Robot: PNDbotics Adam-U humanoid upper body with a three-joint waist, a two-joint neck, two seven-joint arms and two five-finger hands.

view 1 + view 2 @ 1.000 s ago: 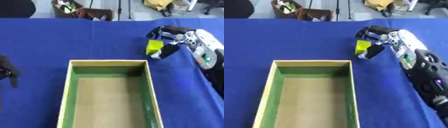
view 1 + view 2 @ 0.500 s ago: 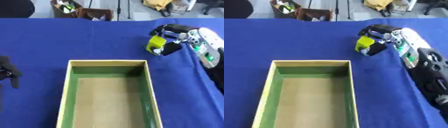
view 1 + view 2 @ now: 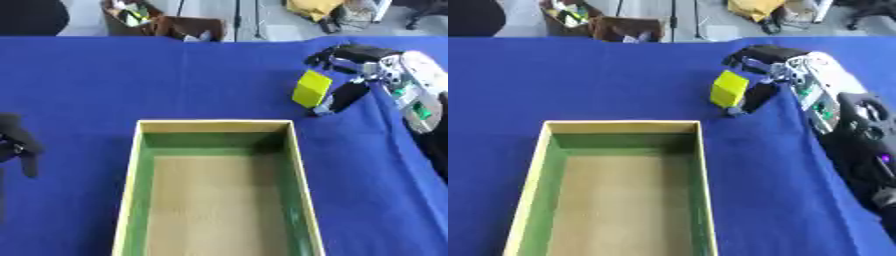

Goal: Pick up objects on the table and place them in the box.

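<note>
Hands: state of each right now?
Left hand: at the left edge, holding nothing; fingers cannot be told.
Right hand: open around the yellow block, beyond the box.

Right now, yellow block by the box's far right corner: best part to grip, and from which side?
Take the yellow block across its two broad flat faces, coming from the right, as the right hand does: fingers over the top, thumb below. It sits tilted, faces turned left and right, just beyond the box. The left hand is far off.
</note>
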